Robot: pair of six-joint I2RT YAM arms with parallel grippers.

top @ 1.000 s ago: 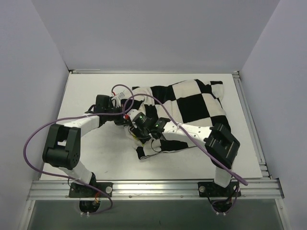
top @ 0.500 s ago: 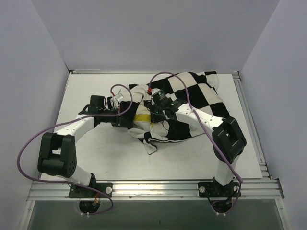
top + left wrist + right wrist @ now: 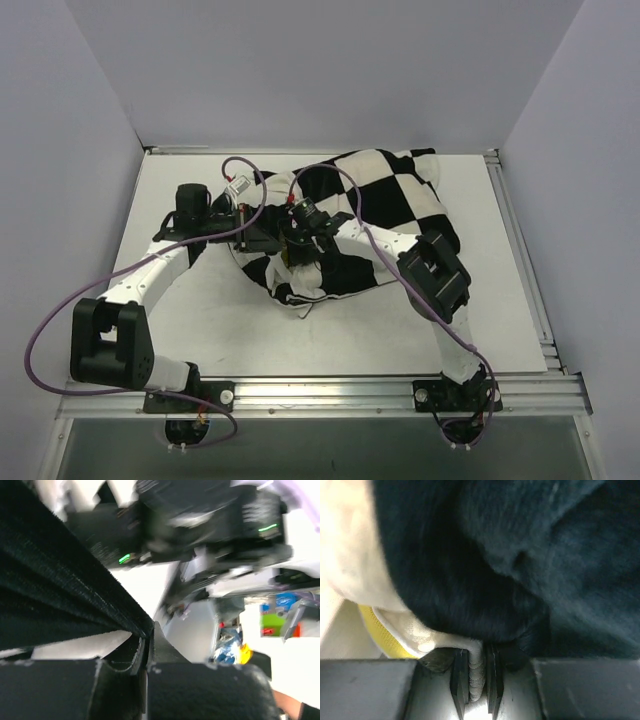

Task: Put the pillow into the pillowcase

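Note:
The black-and-white checkered pillowcase (image 3: 390, 210) lies bulging at the middle right of the table. The pillow is almost wholly hidden inside it in the top view. My left gripper (image 3: 252, 235) is at the case's left end, shut on its black fabric edge (image 3: 50, 595), with the jaws closed (image 3: 148, 640). My right gripper (image 3: 292, 250) is just beside it, at the same end. In the right wrist view it (image 3: 476, 680) is shut on a cream fold of the pillow (image 3: 350, 555), whose yellow side edge (image 3: 377, 632) shows under the black pillowcase fabric (image 3: 520, 555).
The white table (image 3: 200, 320) has an aluminium rail (image 3: 320, 392) along its near edge and a rail on the right side (image 3: 520, 250). Purple cables (image 3: 50, 320) loop off both arms. The right arm's wrist (image 3: 200, 525) fills the top of the left wrist view.
Both grippers moved farther from the near edge, carrying the case's open end. The yellow pillow edge seen half a second ago is now covered in the top view.

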